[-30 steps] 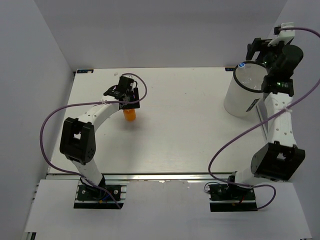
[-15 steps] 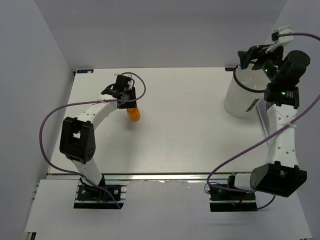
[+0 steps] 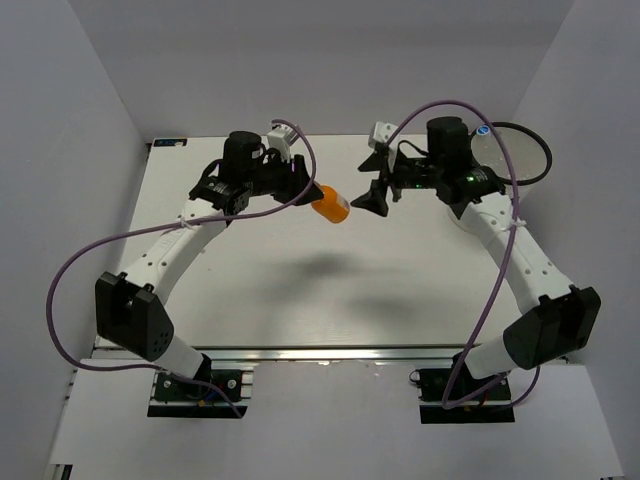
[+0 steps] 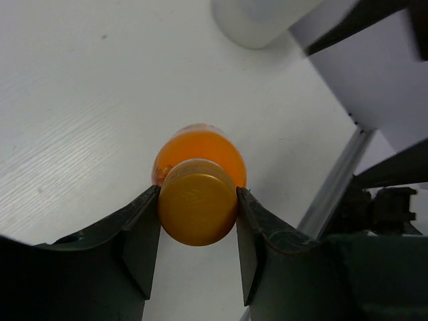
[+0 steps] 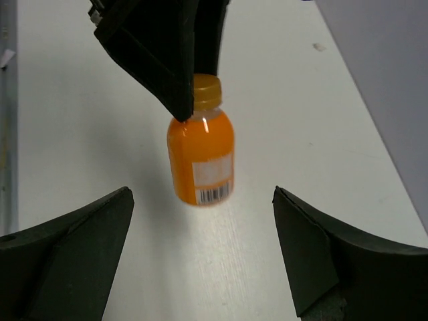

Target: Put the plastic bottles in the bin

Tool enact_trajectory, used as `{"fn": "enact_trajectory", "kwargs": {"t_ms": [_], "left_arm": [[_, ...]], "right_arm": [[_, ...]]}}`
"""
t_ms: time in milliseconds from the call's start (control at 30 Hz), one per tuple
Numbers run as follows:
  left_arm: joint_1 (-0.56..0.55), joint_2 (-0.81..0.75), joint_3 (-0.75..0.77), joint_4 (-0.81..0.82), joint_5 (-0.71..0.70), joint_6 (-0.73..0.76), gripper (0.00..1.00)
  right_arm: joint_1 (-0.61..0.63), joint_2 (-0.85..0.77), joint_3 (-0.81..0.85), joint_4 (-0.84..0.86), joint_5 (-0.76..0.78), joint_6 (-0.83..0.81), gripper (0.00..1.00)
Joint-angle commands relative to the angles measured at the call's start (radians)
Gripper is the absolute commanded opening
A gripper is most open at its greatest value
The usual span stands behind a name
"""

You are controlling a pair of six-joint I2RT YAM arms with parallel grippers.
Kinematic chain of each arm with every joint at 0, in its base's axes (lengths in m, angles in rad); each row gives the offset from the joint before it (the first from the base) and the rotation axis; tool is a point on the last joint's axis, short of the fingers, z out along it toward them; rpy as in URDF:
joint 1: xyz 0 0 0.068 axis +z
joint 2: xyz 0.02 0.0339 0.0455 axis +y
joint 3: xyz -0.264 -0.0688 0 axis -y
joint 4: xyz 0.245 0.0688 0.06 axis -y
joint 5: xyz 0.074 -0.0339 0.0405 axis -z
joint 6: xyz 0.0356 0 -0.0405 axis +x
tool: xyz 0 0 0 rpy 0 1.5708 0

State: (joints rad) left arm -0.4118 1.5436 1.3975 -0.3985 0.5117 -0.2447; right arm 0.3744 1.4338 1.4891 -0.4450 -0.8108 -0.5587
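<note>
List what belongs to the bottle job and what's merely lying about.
Job: orange bottle, clamped by its cap in the left gripper; bin; open right gripper facing the bottle.
Just there: table; purple cables on the arms.

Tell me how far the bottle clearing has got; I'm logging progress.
Done: a blue cap shows at the bin, so one bottle seems in. In hand: left end effector grips the orange bottle by its cap, facing the open right end effector. Left: getting it into the bin.
</note>
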Motion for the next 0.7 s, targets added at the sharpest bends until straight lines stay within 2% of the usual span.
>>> {"fn": "enact_trajectory", "kwargs": {"t_ms": [0, 167, 267, 333, 367, 467, 500, 533, 567, 600, 633, 667], "left_arm": [[-0.016, -0.075, -0.009, 0.114, 0.143, -0.016, 0.0], [-0.024, -0.114, -0.031, 0.171, 0.172, -0.047, 0.0], [-0.025, -0.131, -0.035, 0.196, 0.177, -0.056, 0.0], [-0.025, -0.134, -0.034, 0.196, 0.169, -0.054, 0.0], [-0.025, -0.132, -0.034, 0.193, 0.168, -0.054, 0.0], [-0.025, -0.132, -0.029, 0.182, 0.152, -0.054, 0.0], [-0.025, -0.134, -0.025, 0.184, 0.149, -0.056, 0.0], [-0.025, -0.135, -0.022, 0.182, 0.136, -0.056, 0.16], [-0.025, -0.14, -0.019, 0.182, 0.125, -0.057, 0.43], [-0.025, -0.14, -0.014, 0.178, 0.11, -0.057, 0.86], [-0.025, -0.142, 0.001, 0.175, 0.07, -0.057, 0.98], [-0.025, -0.142, 0.014, 0.168, 0.035, -0.056, 0.98]], "right_arm": [[0.07, 0.037, 0.011, 0.003, -0.056, -0.006, 0.89], [0.132, 0.091, -0.024, 0.182, 0.024, 0.135, 0.89], [0.164, 0.152, -0.001, 0.206, 0.041, 0.155, 0.89], [0.169, 0.207, 0.062, 0.157, 0.018, 0.172, 0.86], [0.169, 0.233, 0.085, 0.141, 0.021, 0.184, 0.75], [0.169, 0.232, 0.109, 0.144, 0.056, 0.223, 0.49], [0.169, 0.225, 0.099, 0.196, 0.079, 0.235, 0.43], [0.17, 0.215, 0.068, 0.222, 0.137, 0.259, 0.36], [0.167, 0.197, 0.056, 0.241, 0.169, 0.266, 0.31], [0.166, 0.189, 0.047, 0.25, 0.198, 0.269, 0.29], [0.161, 0.183, 0.04, 0.256, 0.258, 0.276, 0.26], [0.14, 0.172, 0.037, 0.255, 0.28, 0.282, 0.24]]}}
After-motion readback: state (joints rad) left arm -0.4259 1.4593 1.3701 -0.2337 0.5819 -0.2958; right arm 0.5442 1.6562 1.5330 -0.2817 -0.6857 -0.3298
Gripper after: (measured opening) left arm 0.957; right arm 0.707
